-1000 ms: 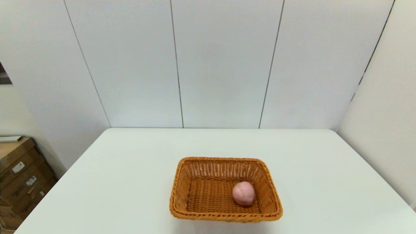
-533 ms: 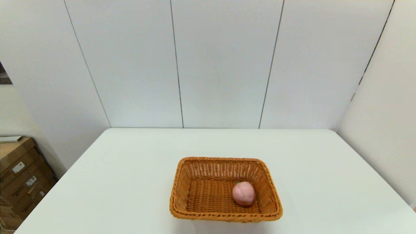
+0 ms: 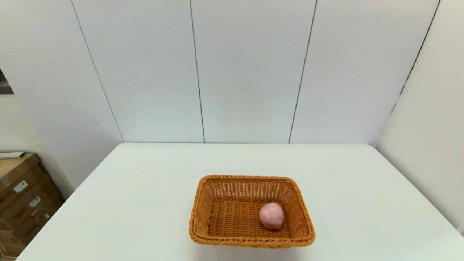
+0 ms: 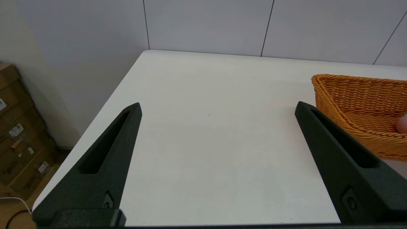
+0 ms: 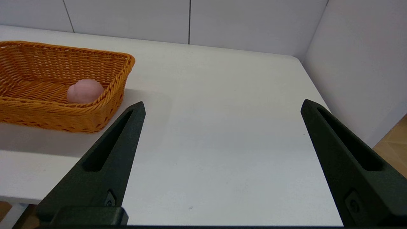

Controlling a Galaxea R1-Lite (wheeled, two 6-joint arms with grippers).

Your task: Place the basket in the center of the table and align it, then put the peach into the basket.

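The orange-brown wicker basket [image 3: 203, 217] stands on the white table [image 3: 127, 203], near its front edge and about mid-width, its long sides square to the table. The pale-pink peach [image 3: 271, 215] lies inside, in the basket's right half. Neither arm shows in the head view. My left gripper [image 4: 217, 106] hangs open over bare tabletop to the left of the basket [image 4: 356, 95], holding nothing. My right gripper [image 5: 222, 105] is open and empty over the table to the right of the basket [image 5: 41, 111], where the peach [image 5: 84, 91] shows over the rim.
Stacked cardboard boxes [image 3: 21, 195] sit on the floor beyond the table's left edge. White wall panels [image 3: 246, 72] close off the back and the right side. The table's right edge [image 5: 321, 105] drops to a wooden floor.
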